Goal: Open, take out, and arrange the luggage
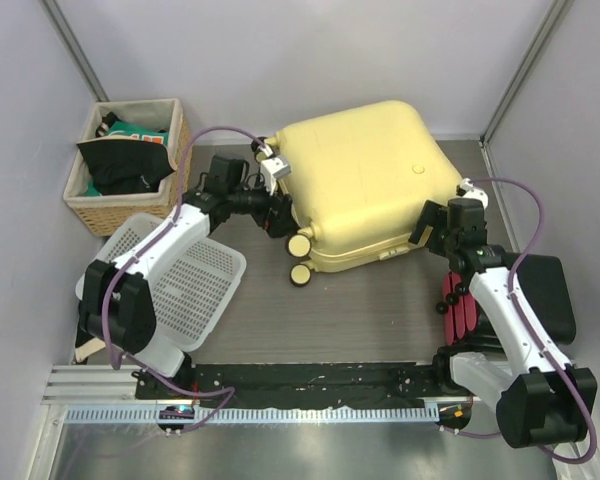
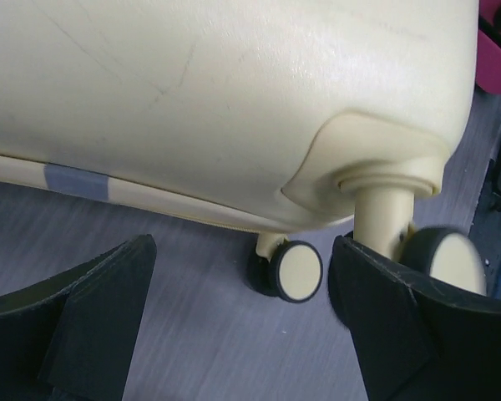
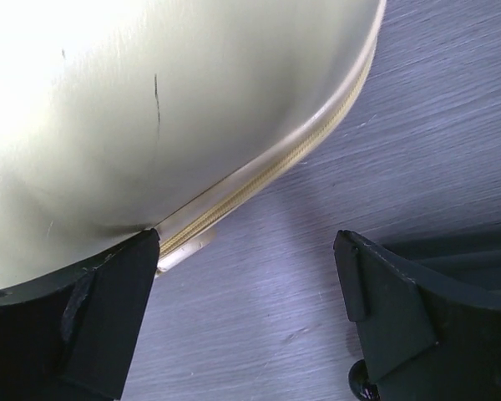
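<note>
The luggage [image 1: 365,180] is a pale-yellow hard-shell suitcase lying flat and closed in the middle of the table, its caster wheels [image 1: 300,258] pointing toward the near left. My left gripper [image 1: 278,212] is at its wheel end, open. In the left wrist view the shell [image 2: 217,92] fills the top, one wheel [image 2: 299,271] shows between the jaws, and the right finger [image 2: 392,317] stands beside a second wheel's stem [image 2: 384,219]. My right gripper [image 1: 428,232] is open at the near right corner. Its left finger [image 3: 108,309] stands against the zipper seam [image 3: 267,171], and nothing is held.
A wicker basket [image 1: 90,195] holding dark and green clothes stands at the back left. A white perforated plastic basket [image 1: 195,280] lies under the left arm. A black case with a red edge [image 1: 465,305] sits under the right arm. A grey tape patch [image 2: 73,178] marks the seam.
</note>
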